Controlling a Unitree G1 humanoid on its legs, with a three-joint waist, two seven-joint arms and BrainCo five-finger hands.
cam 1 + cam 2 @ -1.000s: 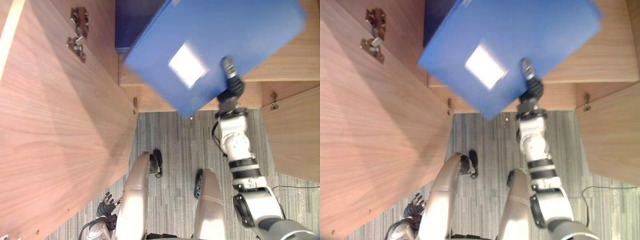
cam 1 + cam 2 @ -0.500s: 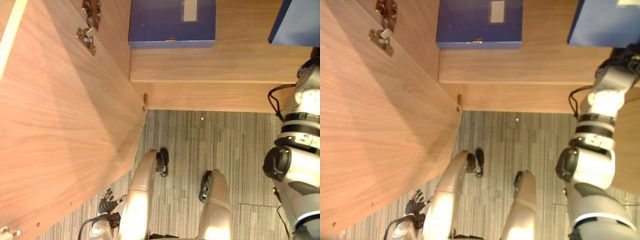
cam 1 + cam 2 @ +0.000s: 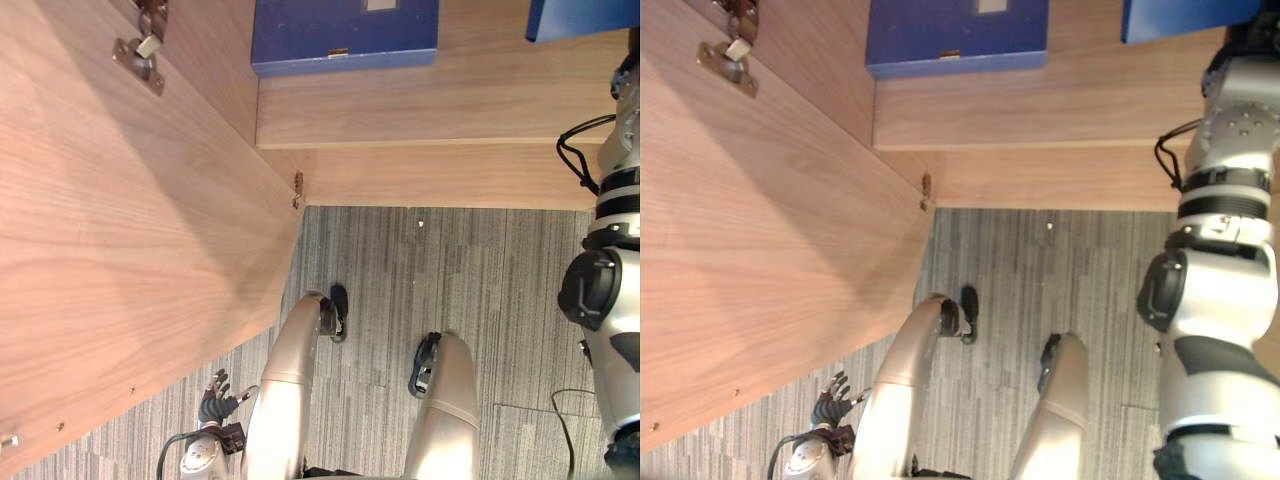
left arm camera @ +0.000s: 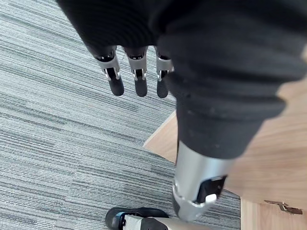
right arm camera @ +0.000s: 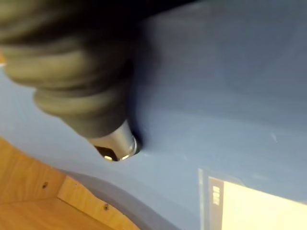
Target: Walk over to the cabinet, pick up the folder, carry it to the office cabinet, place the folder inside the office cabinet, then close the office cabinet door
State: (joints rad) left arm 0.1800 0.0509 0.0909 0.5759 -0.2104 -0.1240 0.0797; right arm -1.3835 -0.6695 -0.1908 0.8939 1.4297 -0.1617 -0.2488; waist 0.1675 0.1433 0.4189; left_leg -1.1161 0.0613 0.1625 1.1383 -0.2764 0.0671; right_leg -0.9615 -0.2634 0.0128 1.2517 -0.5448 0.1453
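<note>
R hand [image 5: 117, 141] is up at far R, thumb clamped on the face of the blue folder [image 5: 216, 96] by its white label; other fingers hidden behind it. Folder hangs over the shelf [image 3: 430, 100], contact unclear. 2nd blue folder [image 3: 345, 35] lies on shelf further L. The cabinet door [image 3: 120, 250] stands open at L. L hand [image 4: 139, 76] hangs low over carpet [image 4: 48, 143], fingers straight, empty.
</note>
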